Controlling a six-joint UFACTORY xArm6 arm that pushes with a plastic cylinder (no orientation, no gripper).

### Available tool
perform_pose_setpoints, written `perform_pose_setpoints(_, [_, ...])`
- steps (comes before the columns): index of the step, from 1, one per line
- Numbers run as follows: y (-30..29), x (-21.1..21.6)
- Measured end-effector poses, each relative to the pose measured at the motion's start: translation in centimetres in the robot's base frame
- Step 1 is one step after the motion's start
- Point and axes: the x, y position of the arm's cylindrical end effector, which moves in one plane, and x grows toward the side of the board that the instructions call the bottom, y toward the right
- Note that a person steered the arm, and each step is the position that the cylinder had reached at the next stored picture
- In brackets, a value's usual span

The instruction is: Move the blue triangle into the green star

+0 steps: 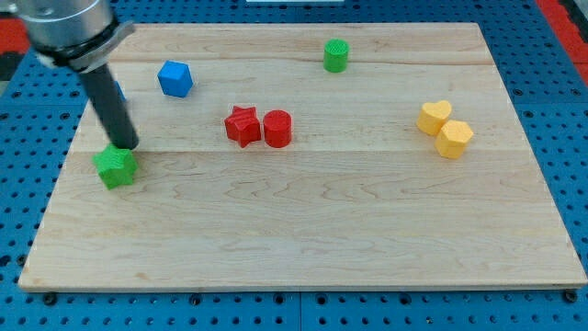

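The green star (pixel 116 167) lies near the board's left edge. My tip (pixel 127 145) rests just above the star's top right corner, close to it or touching; I cannot tell which. A sliver of a blue block (pixel 119 92) shows at the rod's right side, higher up. It is mostly hidden behind the rod, so its shape is unclear; it may be the blue triangle. It lies well above the green star.
A blue cube-like block (pixel 175 79) sits at the upper left. A red star (pixel 243 125) touches a red cylinder (pixel 277 128) near the middle. A green cylinder (pixel 336 56) is at the top. A yellow heart (pixel 435 117) and a yellow hexagon (pixel 453 139) sit at the right.
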Motion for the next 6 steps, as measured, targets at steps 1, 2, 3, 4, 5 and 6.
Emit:
perform_pose_setpoints(1, [0.1,4.2])
perform_pose_setpoints(2, [1.0,3.0])
perform_pose_setpoints(3, [1.2,-3.1])
perform_pose_setpoints(4, [2.8,-8.1])
perform_pose_setpoints(5, [2.1,-12.0])
perform_pose_setpoints(6, [-1.2,-14.9])
